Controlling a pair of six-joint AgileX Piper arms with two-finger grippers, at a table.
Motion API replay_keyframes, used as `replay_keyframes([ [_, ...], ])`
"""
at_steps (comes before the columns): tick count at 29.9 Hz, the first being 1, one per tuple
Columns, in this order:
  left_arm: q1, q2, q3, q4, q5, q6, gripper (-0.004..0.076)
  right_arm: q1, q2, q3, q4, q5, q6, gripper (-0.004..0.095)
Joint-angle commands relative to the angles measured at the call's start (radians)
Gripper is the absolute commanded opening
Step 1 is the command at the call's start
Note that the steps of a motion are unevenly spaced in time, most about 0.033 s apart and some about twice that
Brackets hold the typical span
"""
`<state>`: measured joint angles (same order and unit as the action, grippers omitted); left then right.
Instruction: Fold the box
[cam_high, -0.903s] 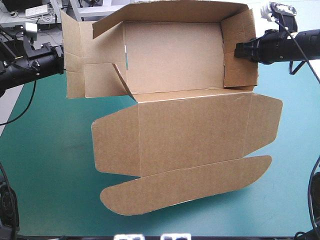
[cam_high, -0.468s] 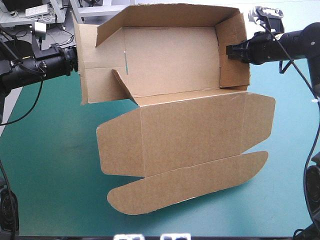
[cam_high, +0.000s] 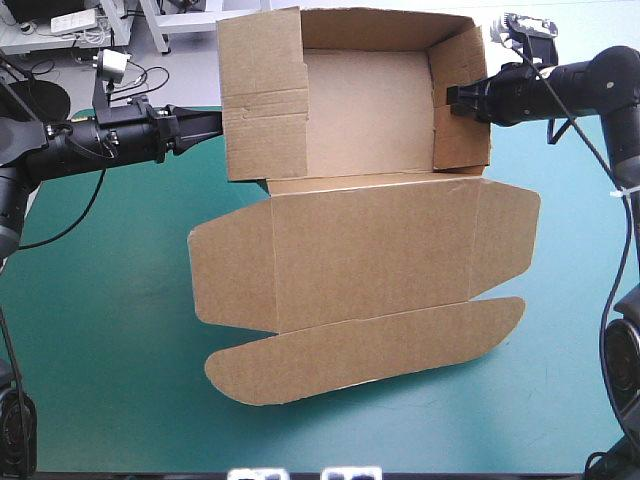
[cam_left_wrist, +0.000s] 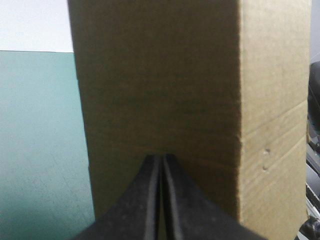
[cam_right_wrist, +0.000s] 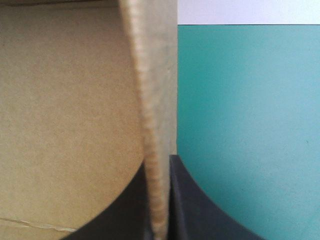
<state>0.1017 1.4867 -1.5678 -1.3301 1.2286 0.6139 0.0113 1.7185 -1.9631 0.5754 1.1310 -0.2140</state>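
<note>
Teal-green cover carries the box, right jaws clamping its wall.

Bright, even light from above over the worktop. The box throws just a thin soft shadow; its wall ahead of the left gripper looks pretty dim.

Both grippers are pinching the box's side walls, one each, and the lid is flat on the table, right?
Not quite. Only the right gripper pinches a wall of the box. The left wrist view shows the left gripper shut on nothing, its tips at the outer face of the left wall. The lid hangs clear of the table.
</note>
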Motion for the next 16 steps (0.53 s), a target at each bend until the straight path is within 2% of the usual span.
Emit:
replay_keyframes([
  [1,-0.009,-0.04,-0.03,-0.081,0.062,-0.005,0.0,0.032,-0.047,-0.029,0.035,-0.081,0.009,-0.0013],
  [7,-0.009,-0.04,-0.03,-0.077,0.062,-0.005,0.0,0.095,-0.033,-0.029,-0.036,-0.112,0.036,-0.0013],
  [10,-0.009,-0.04,-0.03,-0.062,0.062,-0.001,0.0029,0.107,-0.021,-0.029,-0.038,-0.121,0.038,-0.0013],
  [12,-0.009,-0.04,-0.03,-0.053,0.062,-0.001,0.0071,0.109,-0.016,-0.029,-0.034,-0.127,0.052,-0.0013],
  [16,-0.009,-0.04,-0.03,-0.038,0.062,0.002,0.0218,0.111,-0.011,-0.029,-0.034,-0.137,0.054,-0.0013],
])
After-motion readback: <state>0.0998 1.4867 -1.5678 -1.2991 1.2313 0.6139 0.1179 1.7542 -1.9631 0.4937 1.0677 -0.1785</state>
